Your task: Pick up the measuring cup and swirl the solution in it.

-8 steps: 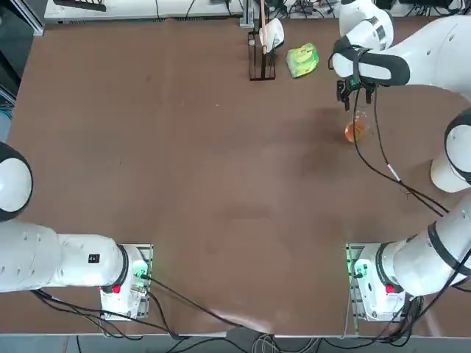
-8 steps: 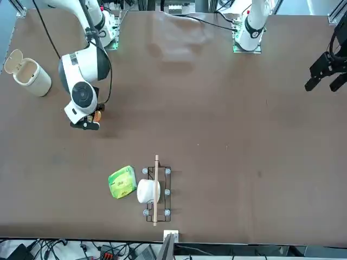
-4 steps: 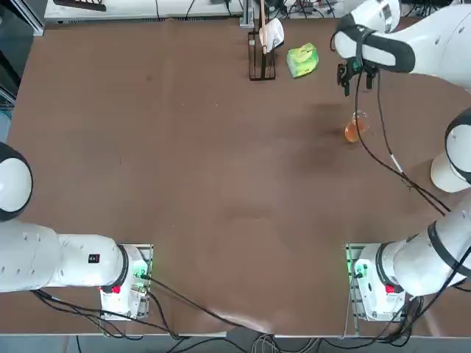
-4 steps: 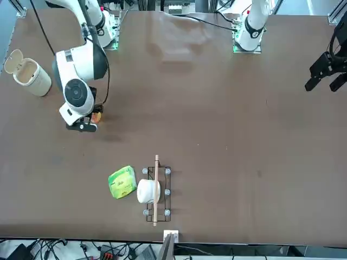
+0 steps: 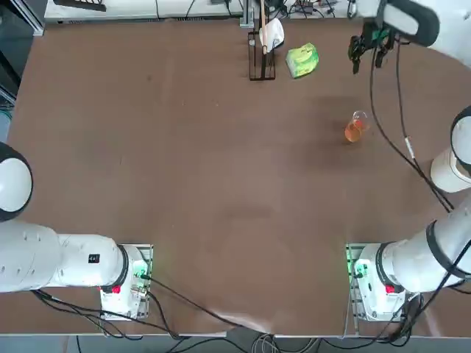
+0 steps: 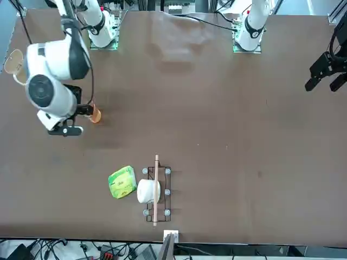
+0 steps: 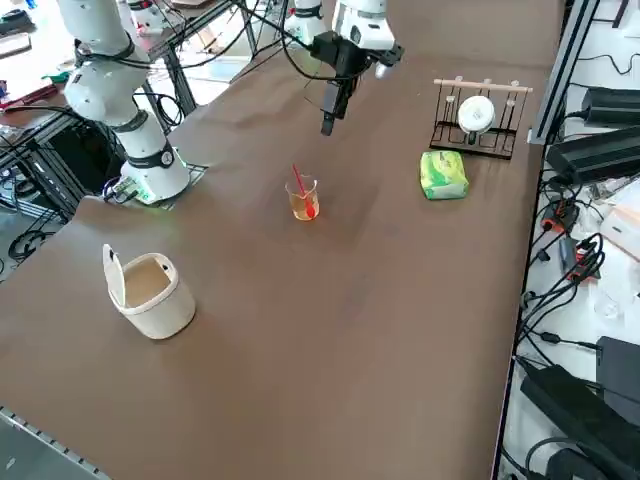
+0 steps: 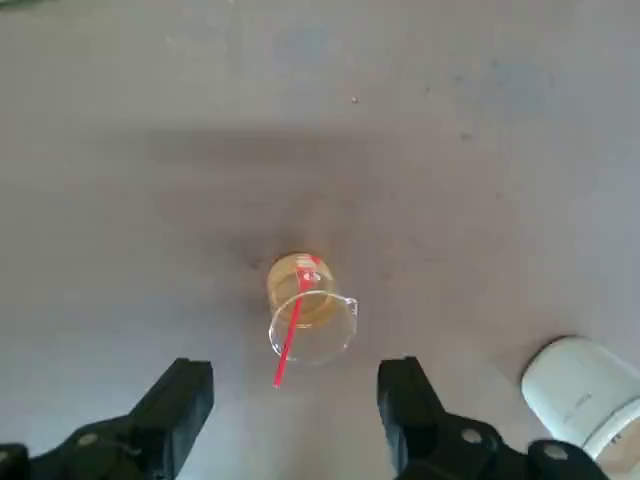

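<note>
The right tool (image 7: 327, 125) is being held well above the table (image 5: 184, 162), its fingers (image 8: 175, 405) spread and empty. The measuring cup (image 7: 304, 199) is being left upright on the table, orange solution (image 8: 297, 285) inside, a red stick (image 8: 289, 343) leaning in it.

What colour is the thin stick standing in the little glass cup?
Red. The stick leans in the glass cup of orange liquid; the right wrist view shows it best.
</note>
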`<state>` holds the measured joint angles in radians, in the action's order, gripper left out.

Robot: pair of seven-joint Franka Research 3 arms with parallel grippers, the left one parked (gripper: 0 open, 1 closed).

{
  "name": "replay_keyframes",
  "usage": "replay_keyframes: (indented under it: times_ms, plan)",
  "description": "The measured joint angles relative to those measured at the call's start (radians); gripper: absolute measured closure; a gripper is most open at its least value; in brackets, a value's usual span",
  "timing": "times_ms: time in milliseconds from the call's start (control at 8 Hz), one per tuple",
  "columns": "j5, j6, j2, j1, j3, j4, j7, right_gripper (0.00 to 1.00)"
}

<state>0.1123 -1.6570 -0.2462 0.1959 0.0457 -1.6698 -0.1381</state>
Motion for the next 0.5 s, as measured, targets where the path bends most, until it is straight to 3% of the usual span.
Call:
replay_keyframes:
  times_ms: [500]
  plan:
    - [-0.087,0.086,0.019,-0.122,0.006,0.159,0.172,0.0]
